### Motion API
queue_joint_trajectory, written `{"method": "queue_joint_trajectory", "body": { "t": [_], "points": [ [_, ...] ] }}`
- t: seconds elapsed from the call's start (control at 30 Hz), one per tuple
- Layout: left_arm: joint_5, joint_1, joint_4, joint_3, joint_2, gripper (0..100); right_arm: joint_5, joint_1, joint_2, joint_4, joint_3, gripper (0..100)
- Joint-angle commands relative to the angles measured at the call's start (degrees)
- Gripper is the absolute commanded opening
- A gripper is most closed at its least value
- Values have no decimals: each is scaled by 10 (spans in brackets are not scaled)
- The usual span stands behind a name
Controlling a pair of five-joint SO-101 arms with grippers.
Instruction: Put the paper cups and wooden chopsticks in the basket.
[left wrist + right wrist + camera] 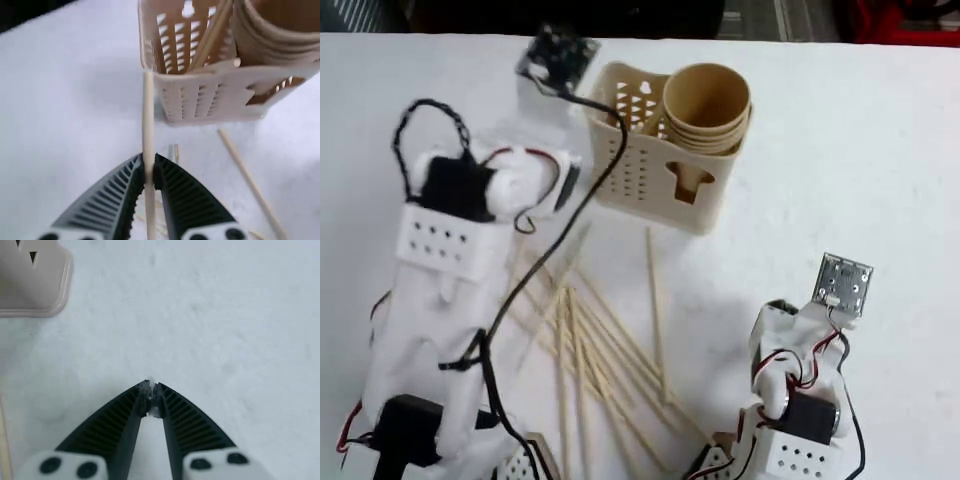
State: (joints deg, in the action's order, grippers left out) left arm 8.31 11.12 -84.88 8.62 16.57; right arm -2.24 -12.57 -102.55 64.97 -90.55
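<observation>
One basket (pixel 665 190) is counted on the table (pixel 880 150). Inside the basket one nested stack of paper cups (pixel 707 100) is seen, with about four rims, and two chopsticks (pixel 212 32). One held chopstick (pixel 148 110) is seen just beside the basket. Roughly a dozen loose wooden chopsticks (pixel 590 350) are scattered near it.

White matte tabletop (pixel 880 130), evenly lit, with soft shadows. Its far edge crosses the top of the high view; beyond it lie a dark area (pixel 570 12), a grey strip (pixel 780 15) and a red object (pixel 905 20). Well ahead of the left arm's fingers (pixel 115 195), the tabletop ends against darkness (pixel 30 12). Ahead of the right arm's fingers (pixel 120 425), the surface is faintly mottled.
</observation>
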Motion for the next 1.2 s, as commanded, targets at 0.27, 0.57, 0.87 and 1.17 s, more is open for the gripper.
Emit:
{"method": "queue_joint_trajectory", "body": {
  "t": [0.27,0.57,0.87,1.17],
  "points": [
    [-28,51,146,167,24,20,1,-5,-6,-10,2,18],
    [-32,93,452,42,24,20,1,-6,-6,-11,-5,18],
    [23,94,745,-152,23,21,1,-2,-6,-12,-13,18],
    [39,78,728,-227,26,127,2,-3,-6,-12,-13,18]
  ]
}}
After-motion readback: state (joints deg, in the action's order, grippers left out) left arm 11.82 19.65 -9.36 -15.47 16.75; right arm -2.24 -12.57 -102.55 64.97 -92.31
